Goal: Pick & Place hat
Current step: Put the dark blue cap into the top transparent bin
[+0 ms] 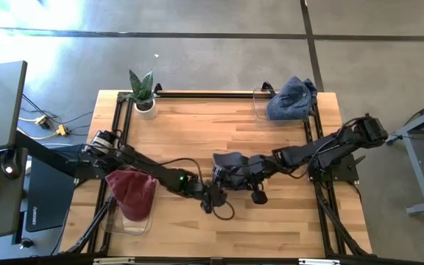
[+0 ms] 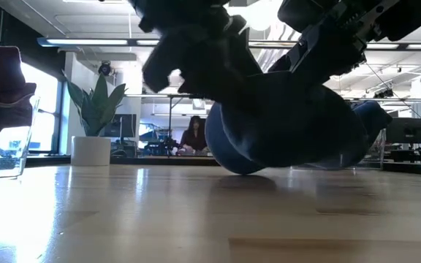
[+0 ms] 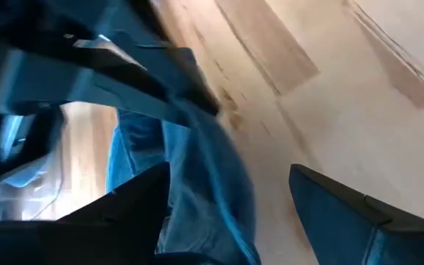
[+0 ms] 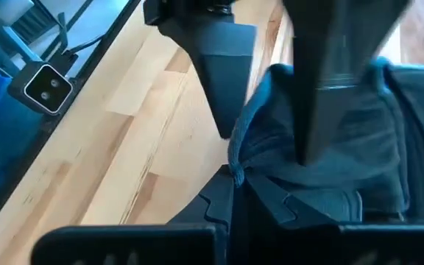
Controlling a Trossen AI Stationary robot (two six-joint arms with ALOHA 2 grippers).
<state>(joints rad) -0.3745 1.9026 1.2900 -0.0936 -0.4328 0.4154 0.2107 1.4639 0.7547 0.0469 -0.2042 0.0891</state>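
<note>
The right gripper [image 1: 235, 175] is seen near the middle of the table, its fingers clamped together on the fabric of a blue-grey hat [image 1: 229, 163]; in the right wrist view the cloth [image 4: 330, 147] is pinched between the two dark fingers [image 4: 230, 202], and the rest of the hat is bunched beyond them. The left gripper [image 1: 213, 197] is placed just beside the hat on its near side, its fingers spread apart; in the left wrist view the two fingers [image 3: 344, 213] are shown parted, with blue cloth [image 3: 197, 169] lying between and beside them, though nothing is gripped there. From the low view the hat [image 2: 283, 139] is found with its underside at the wooden tabletop [image 2: 196, 212], a rounded dark-blue mass beneath both grippers; whether it rests fully on the wood or is partly lifted cannot be told.

Farther out, a dark red hat [image 1: 132, 191] is draped over a clear container [image 1: 124, 221] at the table's front left, under the left arm; a second blue hat [image 1: 291, 99] is draped over another clear container [image 1: 260, 103] at the far right corner; a potted plant [image 1: 144, 92] in a white pot is set at the far left corner. A black frame [image 1: 197, 94] is run along the table's edges. In the room behind, a seated person [image 2: 194, 135] is visible at a desk.
</note>
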